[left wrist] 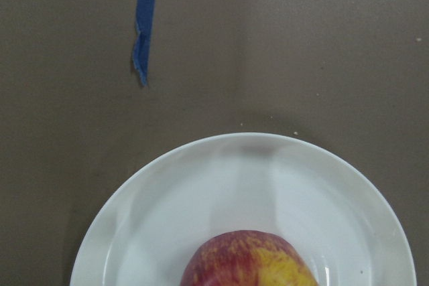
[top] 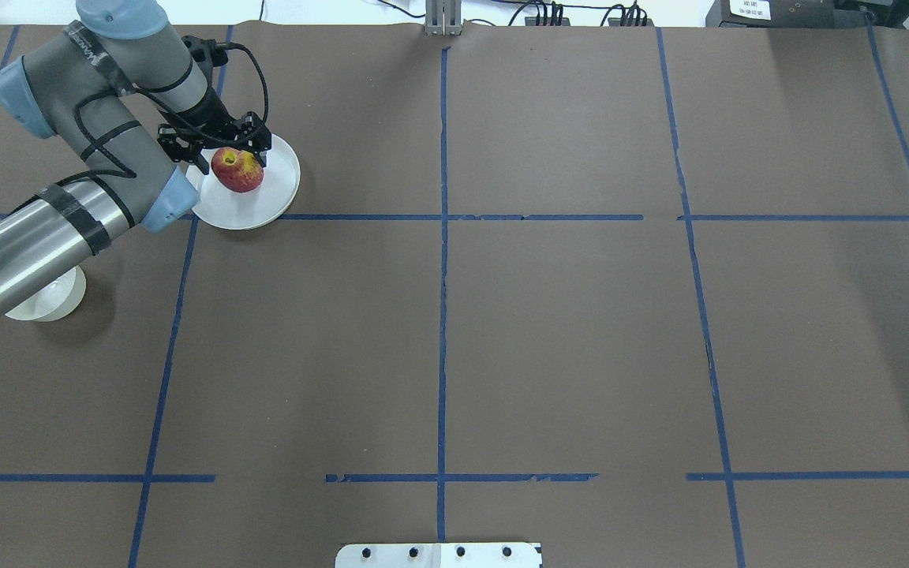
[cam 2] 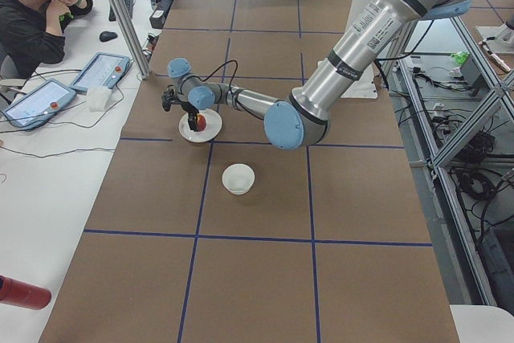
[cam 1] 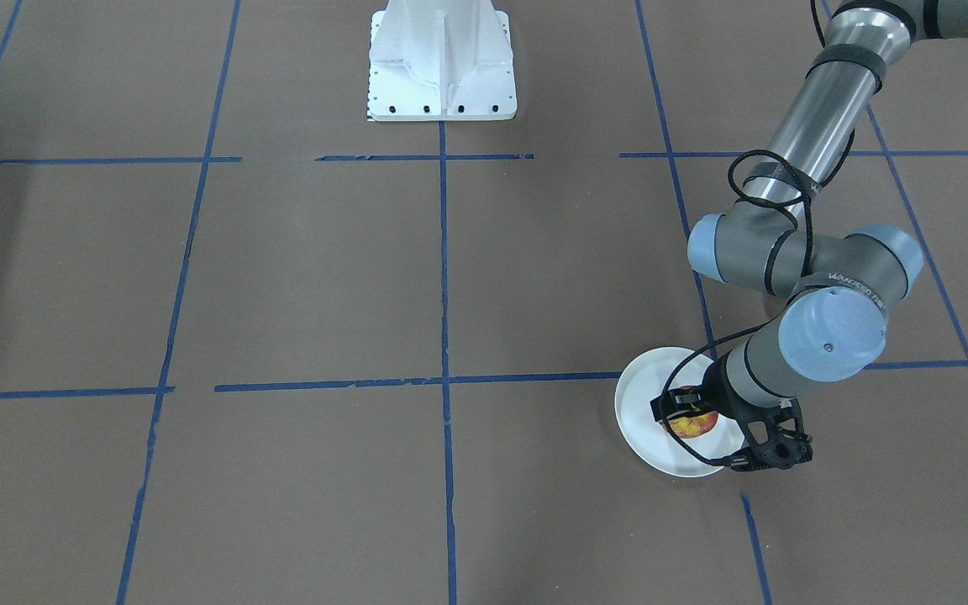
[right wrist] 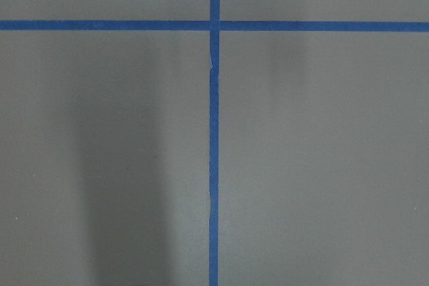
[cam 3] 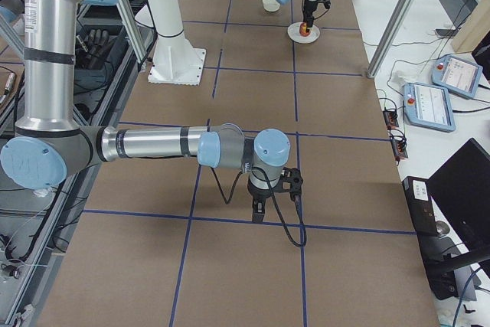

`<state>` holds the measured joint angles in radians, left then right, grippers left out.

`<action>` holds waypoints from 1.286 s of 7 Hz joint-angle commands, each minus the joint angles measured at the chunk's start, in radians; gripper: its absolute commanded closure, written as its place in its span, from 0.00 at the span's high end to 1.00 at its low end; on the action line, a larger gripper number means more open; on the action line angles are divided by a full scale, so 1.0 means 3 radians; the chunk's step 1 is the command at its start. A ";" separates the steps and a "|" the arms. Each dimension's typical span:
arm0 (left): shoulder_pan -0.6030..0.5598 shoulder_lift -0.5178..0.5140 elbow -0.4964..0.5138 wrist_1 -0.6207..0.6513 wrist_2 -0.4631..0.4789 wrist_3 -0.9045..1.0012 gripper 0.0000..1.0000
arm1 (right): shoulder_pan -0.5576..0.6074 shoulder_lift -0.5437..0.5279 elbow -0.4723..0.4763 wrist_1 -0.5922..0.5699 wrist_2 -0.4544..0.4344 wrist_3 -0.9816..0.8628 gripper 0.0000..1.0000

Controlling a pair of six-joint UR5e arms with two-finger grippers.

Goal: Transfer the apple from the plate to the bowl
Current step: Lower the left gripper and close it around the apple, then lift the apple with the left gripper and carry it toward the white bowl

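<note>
The red and yellow apple (top: 238, 172) sits on the flat white plate (top: 274, 199) at the far left of the table. My left gripper (top: 233, 161) is down over the apple with one finger on each side of it. The jaws look open and close to its skin. The left wrist view shows the apple (left wrist: 248, 262) on the plate (left wrist: 234, 179) but no fingers. The small white bowl (top: 50, 301) stands nearer my base, partly under the left arm, and shows whole in the exterior left view (cam 2: 238, 177). My right gripper (cam 3: 272, 189) shows only from the side, low over bare table, and it is open.
The white robot base (cam 1: 442, 67) stands at the table's middle edge. Blue tape lines grid the brown table. An operator (cam 2: 32, 14) sits at a side desk with tablets (cam 2: 100, 70), beyond a metal post (cam 2: 120, 14).
</note>
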<state>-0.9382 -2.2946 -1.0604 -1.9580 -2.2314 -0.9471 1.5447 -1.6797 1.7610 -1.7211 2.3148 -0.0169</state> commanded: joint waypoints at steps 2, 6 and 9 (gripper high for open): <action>0.0100 0.0020 0.0001 -0.0003 -0.0002 0.0002 0.99 | 0.0000 0.0000 0.0000 0.0000 0.0000 0.0000 1.00; -0.0261 0.0090 -0.0283 0.0078 -0.0027 0.0018 0.28 | 0.0000 0.0000 0.0000 0.0000 0.0000 0.0000 1.00; -0.0426 0.0957 -0.1610 0.0451 -0.0032 0.0063 0.02 | 0.0005 0.0000 0.0000 0.0000 0.0000 0.0000 1.00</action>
<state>-1.0480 -2.1232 -1.3835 -1.8600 -2.2409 -0.9334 1.5455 -1.6797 1.7610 -1.7211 2.3148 -0.0169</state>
